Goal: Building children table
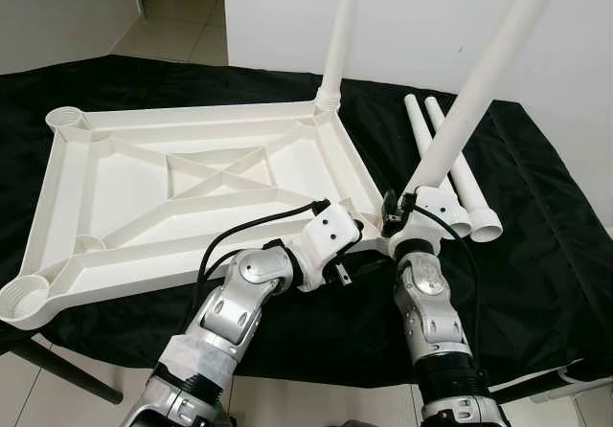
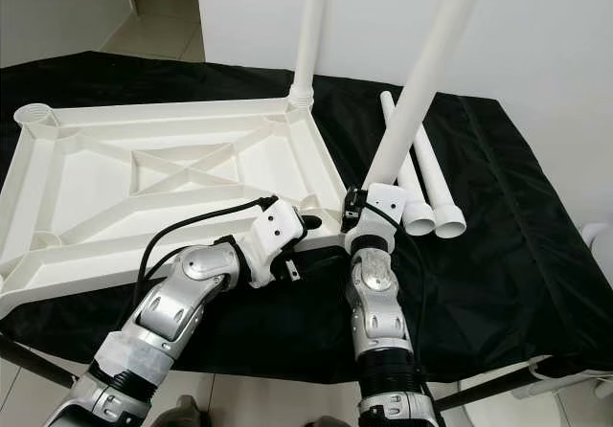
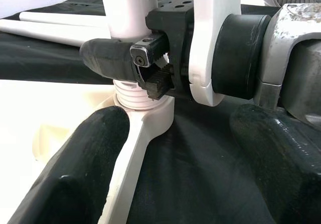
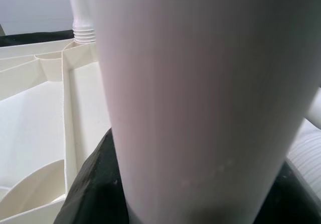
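**Second leg going into the near corner socket**

Nearest the camera, at the lower middle of the head views, both arms meet at the near right corner of the upturned table top [image 1: 144,192]. The right gripper [image 1: 414,204] is clamped on a long white leg [image 1: 479,87], taking it low down, just above its ribbed threaded end; the wrist view shows the black fingers [image 4: 90,184] wrapped tight against the smooth tube. The leg leans up and away to the upper right of the frame, so it does not look seated square yet. The left gripper [image 1: 359,228] sits just beside it at the same corner, fingers spread wide and holding nothing; its fingertips [image 3: 75,174] straddle the corner socket [image 3: 145,118], where the leg's thread meets the rim.

The leg looks like hollow moulded plastic: light, stiff, and slick on its plain length. Being long, it will lever hard against a low grip, so a hold close to the thread seems the best for steering it upright and turning it in. The thread probably cross-binds easily if started on a tilt.

Farther back, the table top lies ribs-up on the black-draped surface [image 1: 536,255]; it seems light enough to slide, so the free gripper could steady its rim. To the right lie two spare legs [image 1: 450,164] side by side. At the far right corner one fitted leg [image 1: 340,34] stands upright in its socket.
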Motion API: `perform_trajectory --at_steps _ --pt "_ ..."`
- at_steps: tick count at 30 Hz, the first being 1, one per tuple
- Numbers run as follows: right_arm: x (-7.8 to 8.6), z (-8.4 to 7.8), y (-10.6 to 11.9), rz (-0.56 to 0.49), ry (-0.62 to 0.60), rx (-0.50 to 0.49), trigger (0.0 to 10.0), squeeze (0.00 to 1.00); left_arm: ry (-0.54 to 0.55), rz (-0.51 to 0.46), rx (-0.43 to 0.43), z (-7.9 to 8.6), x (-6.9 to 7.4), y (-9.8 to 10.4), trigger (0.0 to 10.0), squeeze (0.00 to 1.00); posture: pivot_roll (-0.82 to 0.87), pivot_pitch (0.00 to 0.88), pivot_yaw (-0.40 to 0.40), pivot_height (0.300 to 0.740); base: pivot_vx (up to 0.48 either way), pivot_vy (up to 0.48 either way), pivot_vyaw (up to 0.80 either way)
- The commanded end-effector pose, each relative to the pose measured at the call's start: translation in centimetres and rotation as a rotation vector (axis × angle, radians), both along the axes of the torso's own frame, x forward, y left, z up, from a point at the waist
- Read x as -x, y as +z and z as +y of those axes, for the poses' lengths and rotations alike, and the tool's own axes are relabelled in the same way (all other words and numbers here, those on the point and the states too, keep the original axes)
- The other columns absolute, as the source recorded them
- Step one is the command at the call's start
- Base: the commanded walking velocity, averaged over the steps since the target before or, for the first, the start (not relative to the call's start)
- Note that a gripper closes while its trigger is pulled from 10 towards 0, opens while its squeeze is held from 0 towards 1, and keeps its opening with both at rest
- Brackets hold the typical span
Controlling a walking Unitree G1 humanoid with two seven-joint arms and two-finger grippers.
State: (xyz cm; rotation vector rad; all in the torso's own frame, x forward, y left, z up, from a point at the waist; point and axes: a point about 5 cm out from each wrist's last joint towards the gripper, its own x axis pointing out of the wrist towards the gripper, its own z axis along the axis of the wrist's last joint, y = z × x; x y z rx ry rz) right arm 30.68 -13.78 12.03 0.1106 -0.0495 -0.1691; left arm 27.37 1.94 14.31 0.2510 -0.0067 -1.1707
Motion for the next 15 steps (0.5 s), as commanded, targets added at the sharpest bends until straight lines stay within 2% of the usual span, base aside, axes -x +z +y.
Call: perform_trajectory --at_steps 1,4,5,6,7,11,15 --pt "0.6 -0.1 -1.7 0.085 -0.012 -0.012 10.0 0.00 0.034 -0.002 0.009 0.0 0.0 0.1 10.0 0.00 0.05 0.000 -0.076 0.740 0.000 0.000 0.00" --pt "0.6 -0.4 -1.3 0.073 -0.007 -0.013 10.0 0.00 0.037 -0.002 0.009 0.0 -0.1 0.2 10.0 0.00 0.05 0.000 -0.075 0.740 0.000 0.000 0.00" --pt "0.7 -0.5 -1.2 0.068 -0.006 -0.016 10.0 0.67 0.039 -0.003 0.009 0.1 -0.1 0.2 10.0 0.00 0.05 0.000 -0.076 0.740 0.000 0.000 0.00" --pt "0.7 -0.5 -1.2 0.068 -0.006 -0.016 10.0 0.67 0.039 -0.003 0.009 0.1 -0.1 0.2 10.0 0.00 0.05 0.000 -0.076 0.740 0.000 0.000 0.00" --pt "0.7 -0.5 -1.0 0.057 0.002 -0.021 10.0 1.00 0.041 -0.003 0.009 0.1 -0.1 0.2 10.0 0.00 0.05 0.000 -0.077 0.740 0.000 0.000 0.00" --pt "0.9 -0.8 -0.5 0.030 0.019 -0.017 10.0 1.00 0.042 -0.002 0.009 0.1 -0.1 0.2 10.0 0.00 0.05 0.000 -0.077 0.740 0.000 0.000 0.00" --pt "1.2 -1.9 -0.4 0.015 0.039 0.001 10.0 1.00 0.044 -0.003 0.007 0.2 -0.1 0.2 10.0 0.00 0.05 0.000 -0.078 0.740 0.000 0.000 0.00"
